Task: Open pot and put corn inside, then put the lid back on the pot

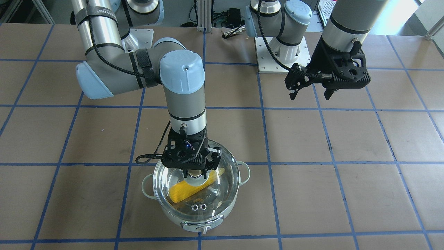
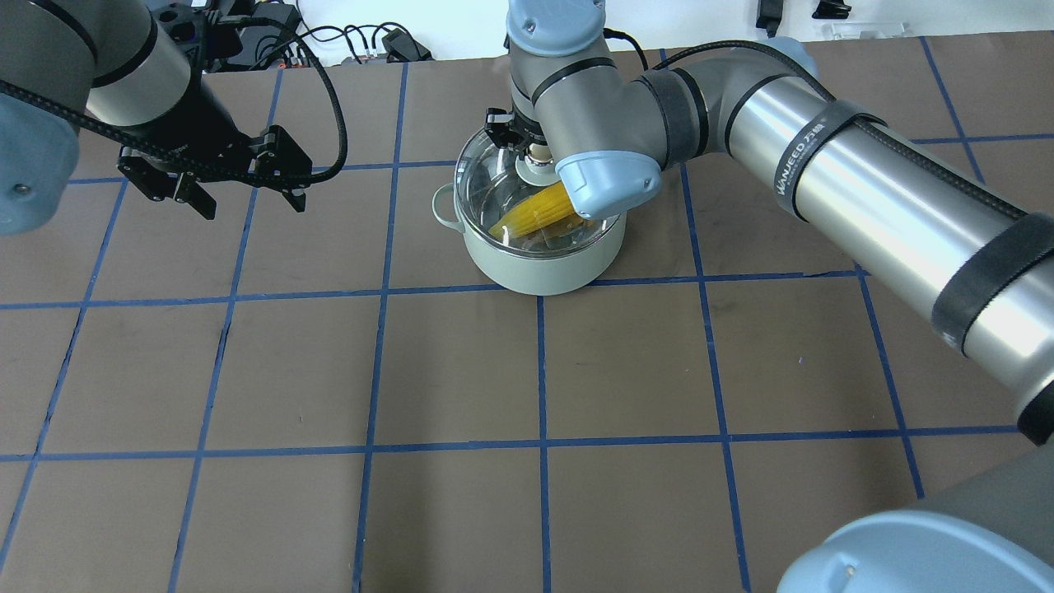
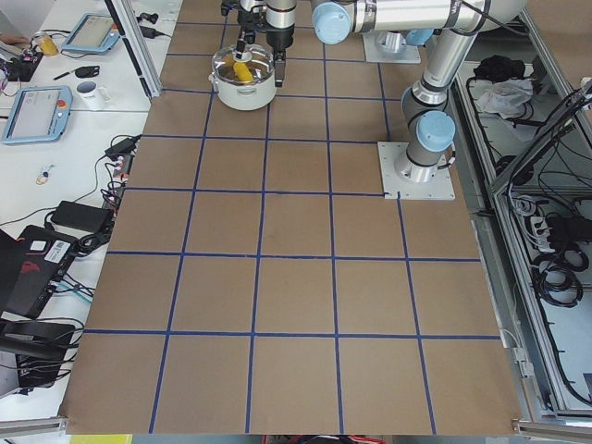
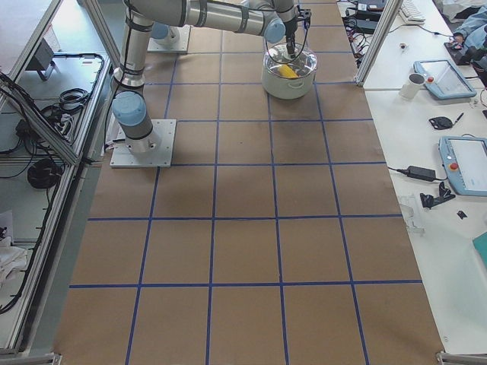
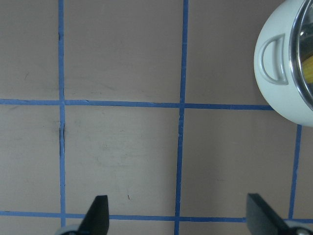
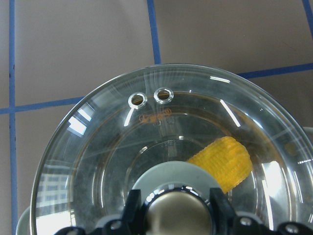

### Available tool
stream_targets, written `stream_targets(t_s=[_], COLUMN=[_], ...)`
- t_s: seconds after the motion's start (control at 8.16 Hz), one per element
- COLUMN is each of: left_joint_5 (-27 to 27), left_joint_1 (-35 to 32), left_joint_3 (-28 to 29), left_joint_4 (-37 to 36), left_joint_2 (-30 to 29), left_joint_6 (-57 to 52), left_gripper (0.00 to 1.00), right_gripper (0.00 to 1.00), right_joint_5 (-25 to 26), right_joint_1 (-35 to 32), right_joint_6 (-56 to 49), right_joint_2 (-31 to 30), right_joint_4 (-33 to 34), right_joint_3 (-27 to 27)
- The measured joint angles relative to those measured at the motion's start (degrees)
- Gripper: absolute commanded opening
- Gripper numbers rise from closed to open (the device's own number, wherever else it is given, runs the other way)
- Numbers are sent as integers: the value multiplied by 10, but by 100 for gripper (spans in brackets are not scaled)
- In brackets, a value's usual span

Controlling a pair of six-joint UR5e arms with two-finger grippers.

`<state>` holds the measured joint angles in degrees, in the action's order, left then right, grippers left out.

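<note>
The pale mint-green pot stands on the table, with the yellow corn lying inside it. The clear glass lid covers the pot, and I cannot tell whether it rests fully on the rim. My right gripper comes down at a slight tilt and is shut on the lid's beige knob. In the right wrist view the corn shows through the glass lid. My left gripper is open and empty, held above the table well away from the pot. The pot's side handle shows in the left wrist view.
The table is brown paper with a blue tape grid. Both arm bases stand at the robot's edge. Side benches hold tablets and a mug. The right arm reaches over the table towards the pot.
</note>
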<state>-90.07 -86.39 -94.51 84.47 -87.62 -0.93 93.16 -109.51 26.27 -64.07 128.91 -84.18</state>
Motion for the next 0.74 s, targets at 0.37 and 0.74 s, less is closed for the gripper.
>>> stream_targets(t_s=[0.37, 0.74], left_joint_5=[-3, -4], left_joint_1=[0, 0], left_joint_3=[0, 0], left_joint_4=[0, 0], left_joint_2=[0, 1], left_joint_6=[0, 0], left_gripper=[100, 100], right_gripper=[15, 15], right_joint_5=[0, 1], right_joint_1=[0, 0], right_joint_6=[-5, -7], right_joint_2=[1, 1], right_joint_4=[6, 7], right_joint_3=[-2, -9])
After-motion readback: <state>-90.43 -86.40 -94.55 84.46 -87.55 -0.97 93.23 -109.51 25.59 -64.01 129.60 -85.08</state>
